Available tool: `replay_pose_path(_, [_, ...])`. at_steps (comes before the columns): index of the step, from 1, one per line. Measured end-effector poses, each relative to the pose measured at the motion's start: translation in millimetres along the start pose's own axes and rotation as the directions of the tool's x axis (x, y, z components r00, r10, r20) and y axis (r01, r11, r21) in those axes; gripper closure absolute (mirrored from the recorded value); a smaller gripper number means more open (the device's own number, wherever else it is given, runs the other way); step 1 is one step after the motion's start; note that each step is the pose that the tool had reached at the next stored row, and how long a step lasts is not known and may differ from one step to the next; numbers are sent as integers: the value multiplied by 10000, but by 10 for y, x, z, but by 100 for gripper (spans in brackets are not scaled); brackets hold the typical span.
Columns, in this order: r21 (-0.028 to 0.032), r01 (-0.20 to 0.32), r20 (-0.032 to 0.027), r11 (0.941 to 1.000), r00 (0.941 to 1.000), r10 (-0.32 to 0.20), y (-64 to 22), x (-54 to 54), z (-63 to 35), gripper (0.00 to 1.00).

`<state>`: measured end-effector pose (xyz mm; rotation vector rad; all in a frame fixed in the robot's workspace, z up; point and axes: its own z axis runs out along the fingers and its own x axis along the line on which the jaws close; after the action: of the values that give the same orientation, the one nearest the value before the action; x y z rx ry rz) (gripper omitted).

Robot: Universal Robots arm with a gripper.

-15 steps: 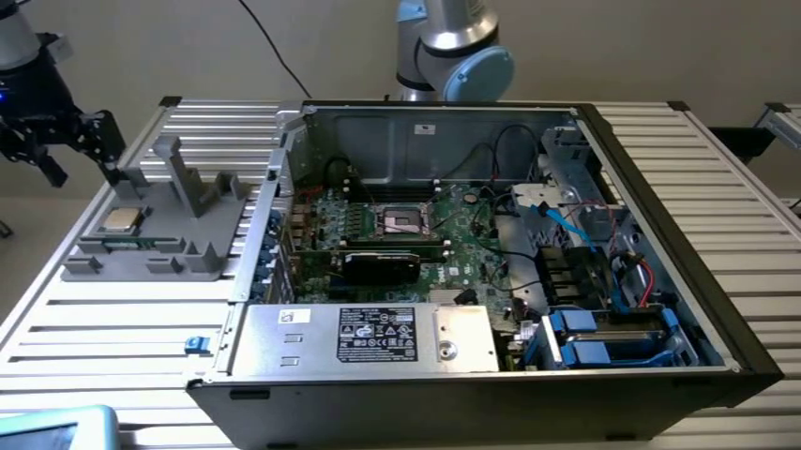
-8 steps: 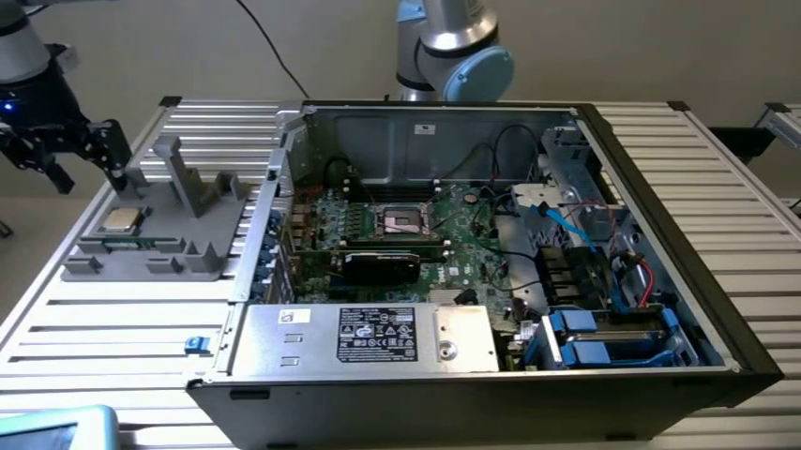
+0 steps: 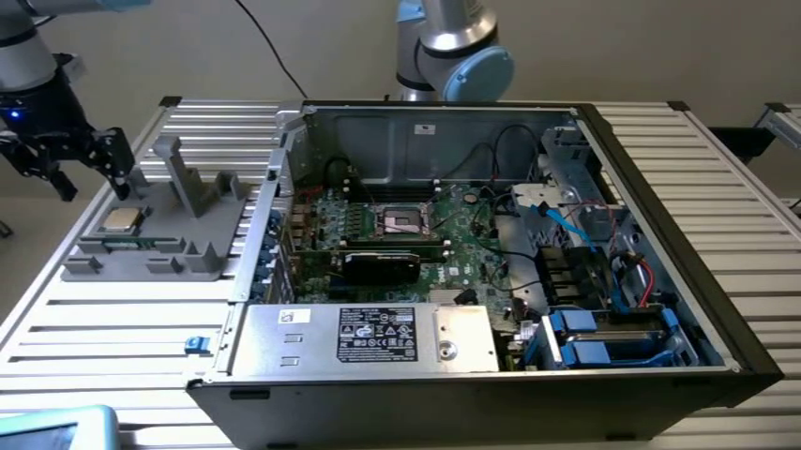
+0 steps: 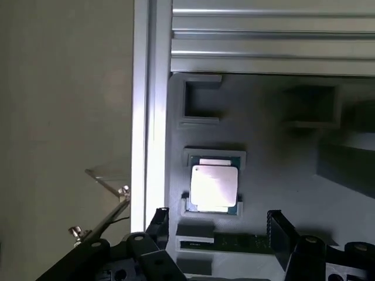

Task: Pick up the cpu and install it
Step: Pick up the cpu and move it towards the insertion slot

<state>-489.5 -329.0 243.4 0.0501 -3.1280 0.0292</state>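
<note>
Cpu [image 4: 214, 187] is sitting flat in the grey tray's [image 3: 206, 239] pocket, with the gripper [image 3: 88, 173] hanging above the tray, jaws released and empty. I'm guessing an off-centre drop is risking a finger clipping the pocket edge and tipping the chip.

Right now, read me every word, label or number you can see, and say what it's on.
Nothing can be read.
Black label on the silver power supply box: print too small.
Small white sticker beside it: too small.
Back-wall sticker on the case: too small.
cpu top: glare, no marking legible.
</note>
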Motion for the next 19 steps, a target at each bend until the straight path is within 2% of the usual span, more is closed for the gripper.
replay_pose_path(12, [-10,19,0,10000,10000,-19,5,-53,218,22])
replay_pose_path(14, [-63,22,3,10000,10000,-22,5,-54,249,22])
replay_pose_path(18, [-239,24,11,9997,10000,-24,7,-55,300,22])
replay_pose_path(19, [-244,23,10,9997,10000,-23,8,-54,307,22])
